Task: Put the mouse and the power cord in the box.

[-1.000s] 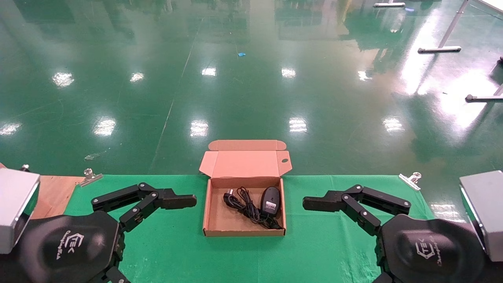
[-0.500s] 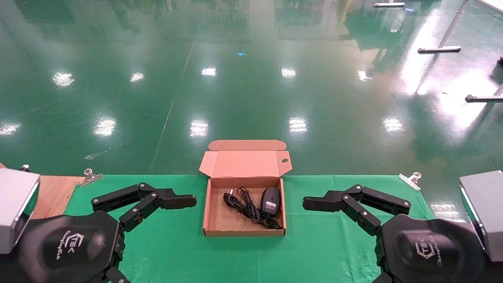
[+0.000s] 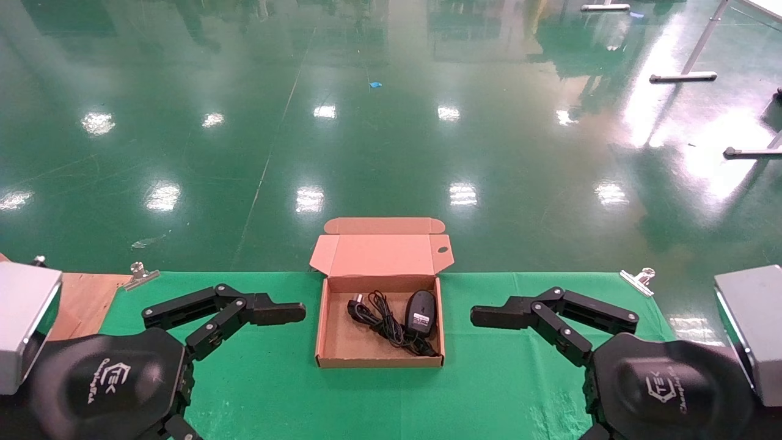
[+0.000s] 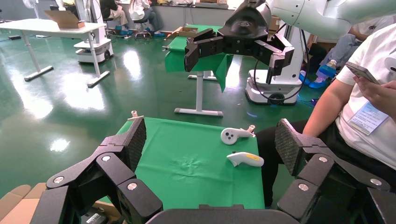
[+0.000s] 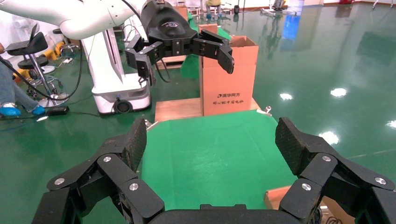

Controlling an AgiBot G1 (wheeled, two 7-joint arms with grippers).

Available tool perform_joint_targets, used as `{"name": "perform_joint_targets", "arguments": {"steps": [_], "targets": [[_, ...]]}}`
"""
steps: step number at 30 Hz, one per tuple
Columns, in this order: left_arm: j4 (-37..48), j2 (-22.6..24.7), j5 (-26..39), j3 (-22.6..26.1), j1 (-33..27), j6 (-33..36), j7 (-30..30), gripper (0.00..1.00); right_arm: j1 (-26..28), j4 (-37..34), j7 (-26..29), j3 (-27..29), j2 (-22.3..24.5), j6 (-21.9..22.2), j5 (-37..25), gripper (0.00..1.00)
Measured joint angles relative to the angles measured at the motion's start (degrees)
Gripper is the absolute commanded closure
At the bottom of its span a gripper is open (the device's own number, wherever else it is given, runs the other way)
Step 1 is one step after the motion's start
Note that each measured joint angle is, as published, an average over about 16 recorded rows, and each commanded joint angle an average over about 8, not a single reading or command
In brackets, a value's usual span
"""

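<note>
Brown cardboard, the box (image 3: 333,342) sits open in the middle of the green-covered surface (image 3: 275,391), its lid standing up at the far side. Inside it the power cord (image 3: 379,321) lies bunched toward the centre, and the mouse (image 3: 421,311) rests just beside it on the robot's right, white label up, its thin cable running among the cord's loops. Both items appear to be already in the box.

Flanking the box, the left gripper (image 3: 302,313) and the right gripper (image 3: 473,316) hover apart from it, fingers spread wide and holding nothing.

From here, the likely trouble is the lid: if it were folded down, a raised loop of cord or the mouse's body near the right wall could catch under a flap and keep the tuck tab from seating. A gripper sweeping inward might also nudge the light box along the cloth.

Only the head view shows the contents whole. The left wrist view shows two handheld controllers (image 4: 240,147) on the same green table; the right wrist view shows a tall carton (image 5: 229,81) beyond the surface and just a corner of the box.
</note>
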Motion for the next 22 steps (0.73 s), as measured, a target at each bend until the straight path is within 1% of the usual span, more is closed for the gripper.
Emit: {"name": "perform_joint_targets", "arguments": {"steps": [22], "targets": [[0.0,0.0,0.0,0.0,0.0,0.0,0.0,0.0,0.0,0.0,0.0,0.0,0.0,0.0,0.0,0.0]]}}
